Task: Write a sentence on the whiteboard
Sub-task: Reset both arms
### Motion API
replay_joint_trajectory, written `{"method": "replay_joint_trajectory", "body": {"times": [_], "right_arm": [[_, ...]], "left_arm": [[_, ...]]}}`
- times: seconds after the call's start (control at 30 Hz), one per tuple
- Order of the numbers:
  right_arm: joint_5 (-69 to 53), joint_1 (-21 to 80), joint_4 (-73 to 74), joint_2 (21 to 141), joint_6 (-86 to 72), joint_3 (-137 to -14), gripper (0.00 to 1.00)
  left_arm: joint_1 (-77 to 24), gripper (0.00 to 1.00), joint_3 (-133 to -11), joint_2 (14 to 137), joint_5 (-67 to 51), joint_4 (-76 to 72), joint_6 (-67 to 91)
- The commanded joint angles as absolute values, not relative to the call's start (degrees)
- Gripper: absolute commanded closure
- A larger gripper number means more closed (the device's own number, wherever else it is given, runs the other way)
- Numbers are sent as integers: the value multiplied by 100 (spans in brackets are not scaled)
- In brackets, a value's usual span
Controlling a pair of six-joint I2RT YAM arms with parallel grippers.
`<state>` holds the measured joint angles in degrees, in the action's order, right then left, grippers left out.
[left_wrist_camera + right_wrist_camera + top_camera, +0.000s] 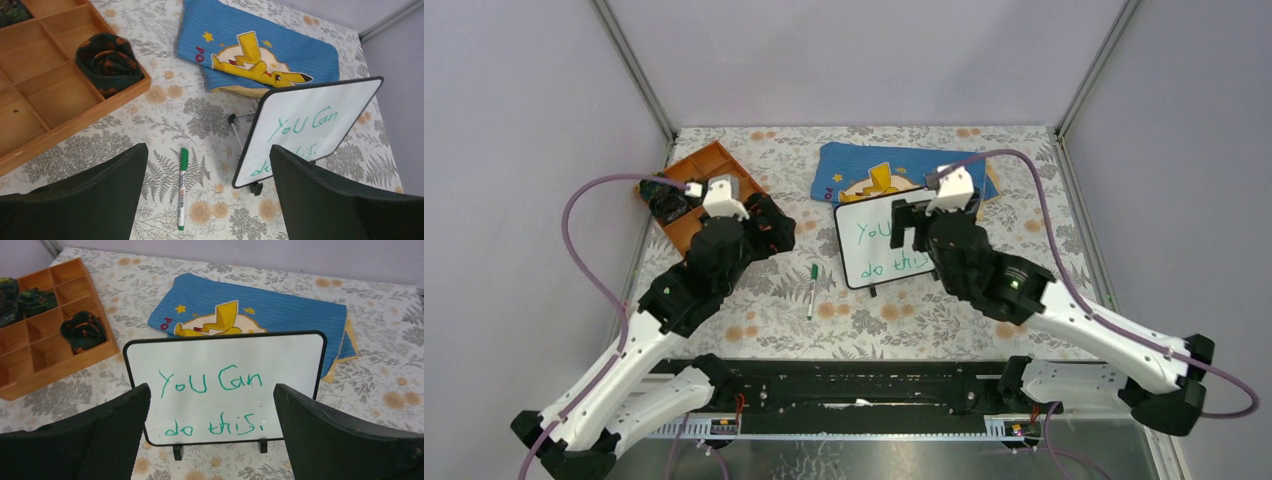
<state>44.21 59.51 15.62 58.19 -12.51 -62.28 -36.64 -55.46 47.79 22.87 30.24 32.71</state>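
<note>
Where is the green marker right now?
In the top view, the green marker lies on the table left of centre, just left of the whiteboard.

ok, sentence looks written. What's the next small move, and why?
Probably lift the left tool up and away. The sentence on the whiteboard reads complete, full stop included; the marker lies free on the table, apart from the open left tool; the right tool is open and empty too. Nothing seems left to write.

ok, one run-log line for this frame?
whiteboard upright on feet | sentence "You Can do this." written | marker lying on table, unheld | left hand open | right hand open
</note>
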Motion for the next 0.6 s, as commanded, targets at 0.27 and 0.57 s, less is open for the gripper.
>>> {"method": "replay_joint_trajectory", "body": {"times": [0.27,0.57], "right_arm": [[4468,4647,1827,7538,-1756,-8416,0],[3787,3613,1181,6071,-1547,-7790,0]], "left_arm": [[-3639,1,-5106,4782,2862,2971,3567],[-3638,1,-5754,4542,2371,3340,2071]]}}
